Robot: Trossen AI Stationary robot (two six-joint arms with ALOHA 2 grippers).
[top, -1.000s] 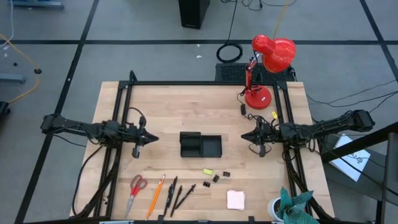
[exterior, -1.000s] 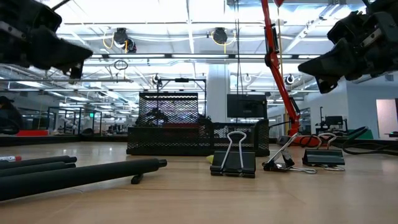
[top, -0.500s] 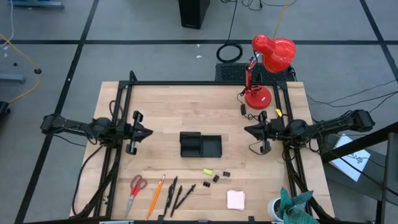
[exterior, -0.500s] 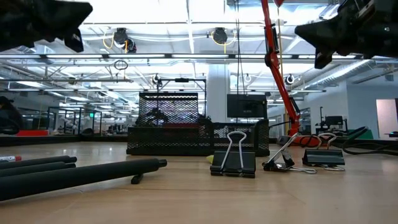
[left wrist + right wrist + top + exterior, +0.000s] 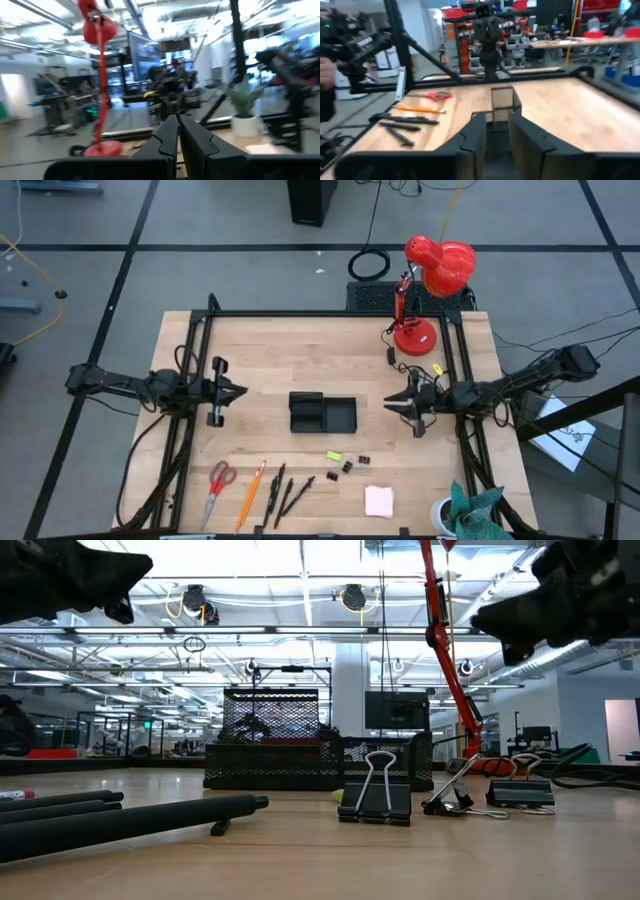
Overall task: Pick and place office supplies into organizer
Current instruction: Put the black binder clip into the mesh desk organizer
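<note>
Organizer (image 5: 322,412), a black mesh tray at mid-desk (image 5: 330,350) with a taller and a shallower compartment, neither showing any contents from above; the supplies lie in a row near the desk's front edge: red-handled scissors (image 5: 219,481), orange pencil (image 5: 251,492), black pens (image 5: 285,490), binder clips (image 5: 350,463), a yellow-green piece (image 5: 334,456) and a pink note pad (image 5: 379,500). Left tool (image 5: 240,392) hangs above the desk to the organizer's left, fingers (image 5: 167,137) together on nothing; right tool (image 5: 391,402) hangs on the organizer's right, fingers (image 5: 472,135) parted a little and empty. A first pick is likely ahead: it calls for swinging toward the front row, spreading wider and descending square over one item, clear of its neighbours. A red desk lamp (image 5: 430,290) stands at the far right
</note>
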